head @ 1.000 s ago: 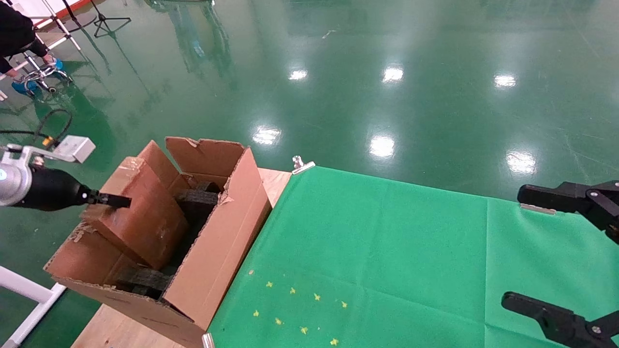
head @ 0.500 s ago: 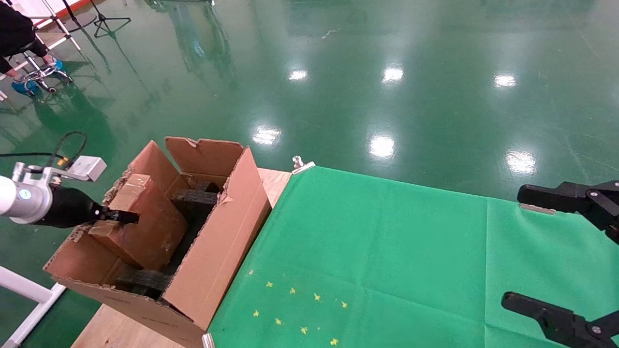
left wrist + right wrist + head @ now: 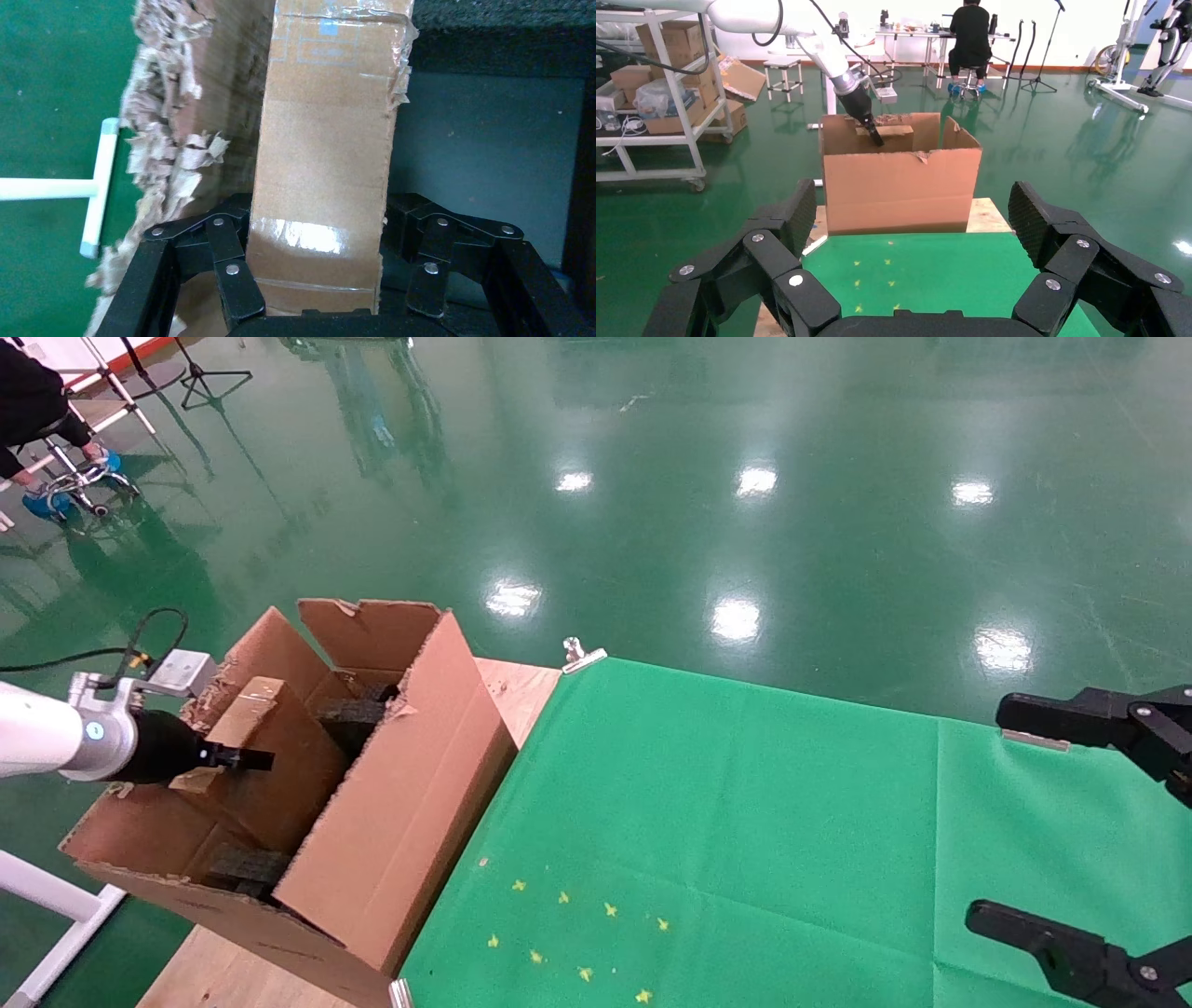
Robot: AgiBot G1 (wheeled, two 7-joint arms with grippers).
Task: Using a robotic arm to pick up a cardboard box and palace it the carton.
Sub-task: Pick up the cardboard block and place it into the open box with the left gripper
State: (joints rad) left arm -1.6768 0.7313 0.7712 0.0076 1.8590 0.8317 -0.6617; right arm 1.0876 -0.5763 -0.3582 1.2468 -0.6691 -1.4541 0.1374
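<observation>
Left gripper (image 3: 244, 759): fingers (image 3: 235, 284) clamped on the two side faces of the cardboard box (image 3: 272, 761), near one end of it. The box is held tilted inside the carton (image 3: 396, 808), its upper end level with the ragged flap edges. The lower end is hidden by the carton walls, so contact with the black foam blocks (image 3: 240, 868) cannot be confirmed. The robotic arm (image 3: 37, 742) reaches in over the carton's left flap, sloping steeply down, with the grey camera block (image 3: 182, 670) above the wrist; the arm is cut off at the frame edge. The carton stands on the wooden table edge (image 3: 223, 980), beside the green cloth (image 3: 745, 831).

Right gripper (image 3: 916, 281): spread wide, holding nothing, parked above the cloth's right side, only partly in the head view.
</observation>
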